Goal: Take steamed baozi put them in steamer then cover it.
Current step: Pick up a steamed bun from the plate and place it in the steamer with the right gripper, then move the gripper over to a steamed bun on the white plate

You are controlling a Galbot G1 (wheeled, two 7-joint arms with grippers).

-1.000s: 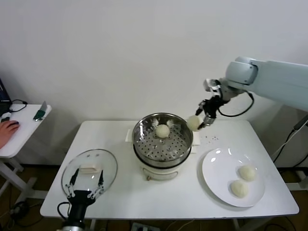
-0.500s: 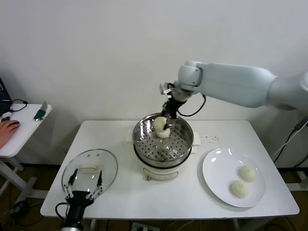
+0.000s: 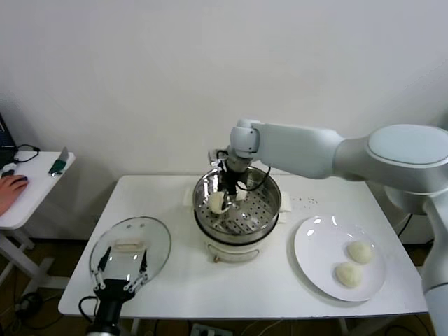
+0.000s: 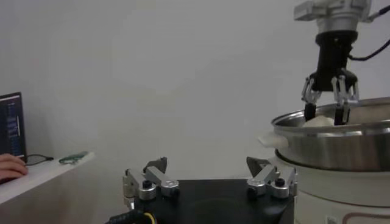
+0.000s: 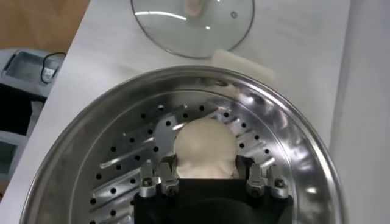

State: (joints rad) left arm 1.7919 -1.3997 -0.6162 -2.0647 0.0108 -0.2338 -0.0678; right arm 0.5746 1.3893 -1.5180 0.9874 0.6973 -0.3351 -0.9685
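The right gripper (image 3: 219, 201) releases a baozi (image 5: 205, 148) inside the steamer (image 3: 269, 206). Two buns (image 3: 353, 262) wait near the right edge; the glass lid (image 3: 130, 246) is still off.

Right arm stretched far leftward, wrist pointing down; right claw (image 3: 225, 201) opening, fingers partly hidden. Left claw (image 3: 123, 274) near-left, fingers spread.

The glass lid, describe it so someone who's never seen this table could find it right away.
Start at the white table with the steel steamer at its middle. On the steamer's left, near the table's front corner, the glass lid lies flat, just beyond the waiting left gripper. Unlike the white plate on the right, it is see-through, with a white centre handle.
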